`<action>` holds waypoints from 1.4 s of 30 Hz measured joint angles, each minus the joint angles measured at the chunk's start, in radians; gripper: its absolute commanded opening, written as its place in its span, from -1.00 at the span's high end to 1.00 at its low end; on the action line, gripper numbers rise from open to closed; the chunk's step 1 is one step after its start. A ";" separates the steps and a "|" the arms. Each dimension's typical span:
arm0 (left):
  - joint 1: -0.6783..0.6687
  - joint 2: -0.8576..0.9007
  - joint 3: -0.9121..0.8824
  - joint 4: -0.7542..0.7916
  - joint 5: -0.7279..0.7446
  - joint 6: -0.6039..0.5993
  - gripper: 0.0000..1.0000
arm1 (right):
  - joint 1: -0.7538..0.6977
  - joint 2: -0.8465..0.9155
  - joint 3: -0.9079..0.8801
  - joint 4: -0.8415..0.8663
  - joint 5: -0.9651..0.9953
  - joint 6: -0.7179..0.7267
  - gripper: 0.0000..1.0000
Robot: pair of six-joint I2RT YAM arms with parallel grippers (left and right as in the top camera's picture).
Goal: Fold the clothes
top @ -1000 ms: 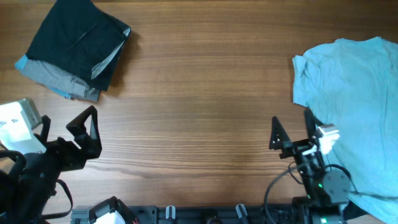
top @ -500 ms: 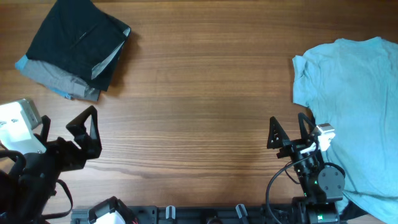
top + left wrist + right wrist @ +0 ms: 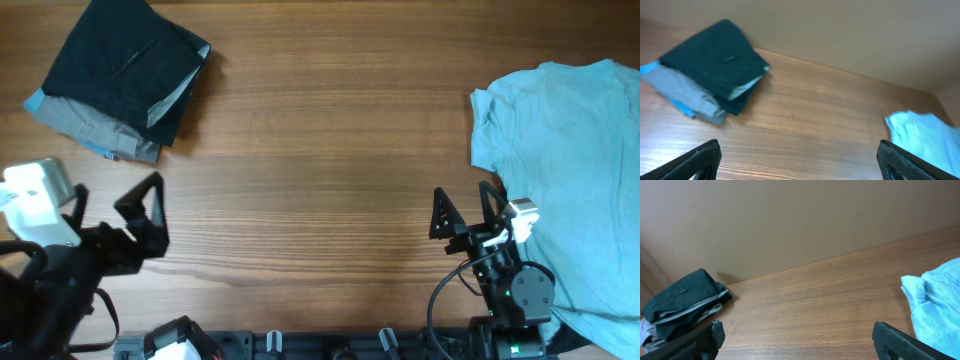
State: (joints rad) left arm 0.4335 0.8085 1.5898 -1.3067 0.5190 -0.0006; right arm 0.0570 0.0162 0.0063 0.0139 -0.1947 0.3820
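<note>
wood table [image 3: 320,150] | wall [image 3: 790,220] in wrist views only | shirt [image 3: 570,170] seemingly unfolded | left fingers [image 3: 152,205], right fingers [image 3: 440,212] wide

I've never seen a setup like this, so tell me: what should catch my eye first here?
A rumpled light blue T-shirt sprawls unfolded over the right side of the wooden table, while a neat stack of folded clothes, dark garment on top, sits at the far left corner. Along the near edge, the left tool and right tool both stand open, holding nothing.

Overhead top-down; low forward wrist views, folded stack [image 3: 118,85] common.
</note>
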 measured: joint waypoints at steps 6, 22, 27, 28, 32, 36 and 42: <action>-0.264 -0.004 -0.016 0.078 -0.107 0.004 -1.00 | 0.000 0.000 0.000 0.000 0.000 0.000 -1.00; -0.473 -0.392 -0.799 0.741 -0.163 -0.112 -1.00 | 0.000 0.001 0.000 -0.001 0.000 0.000 -0.99; -0.453 -0.561 -1.072 0.887 -0.186 -0.188 -1.00 | 0.000 0.002 0.000 -0.001 0.000 0.001 -0.99; -0.453 -0.592 -1.114 0.909 -0.198 -0.209 -1.00 | 0.000 0.002 0.000 -0.001 0.000 0.001 -0.99; -0.453 -0.715 -1.254 0.964 -0.226 -0.261 -1.00 | 0.000 0.002 0.000 -0.001 0.000 0.003 -0.99; -0.453 -0.792 -1.363 1.034 -0.241 -0.275 -1.00 | 0.000 0.002 0.000 0.000 0.000 0.003 -0.99; -0.453 -0.795 -1.513 1.185 -0.249 -0.286 -1.00 | 0.000 0.002 0.000 0.000 0.000 0.003 -0.99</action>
State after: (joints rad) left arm -0.0193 0.0135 0.0769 -0.1219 0.2695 -0.2871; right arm 0.0570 0.0185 0.0063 0.0135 -0.1947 0.3855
